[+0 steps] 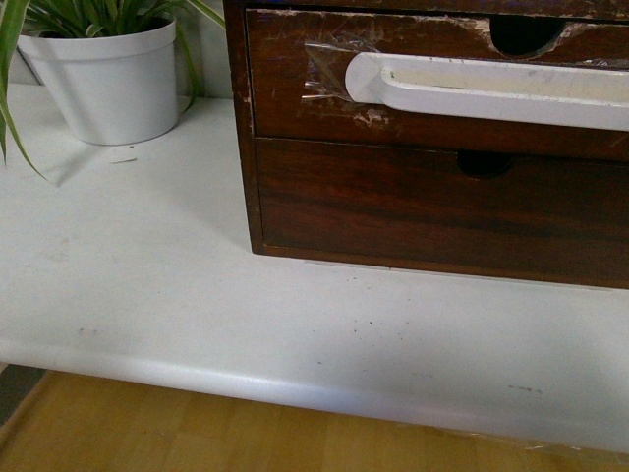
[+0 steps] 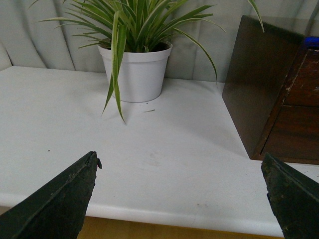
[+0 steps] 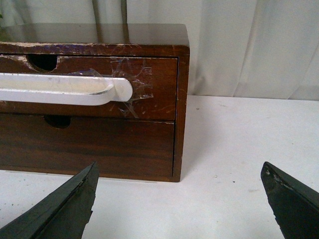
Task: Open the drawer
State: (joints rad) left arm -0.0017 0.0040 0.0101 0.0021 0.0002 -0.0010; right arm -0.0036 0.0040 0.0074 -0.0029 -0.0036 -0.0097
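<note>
Two drawers; the upper one is shut
The drawer tops the chest on the worktop: stiff wood, but its taped handle could peel, so hook it mid-length. Left end effector and right end effector gape wide, empty.

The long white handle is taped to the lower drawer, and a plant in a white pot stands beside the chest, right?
Not quite: the front view shows the white handle taped to the upper drawer. The white pot does stand beside the chest.
</note>
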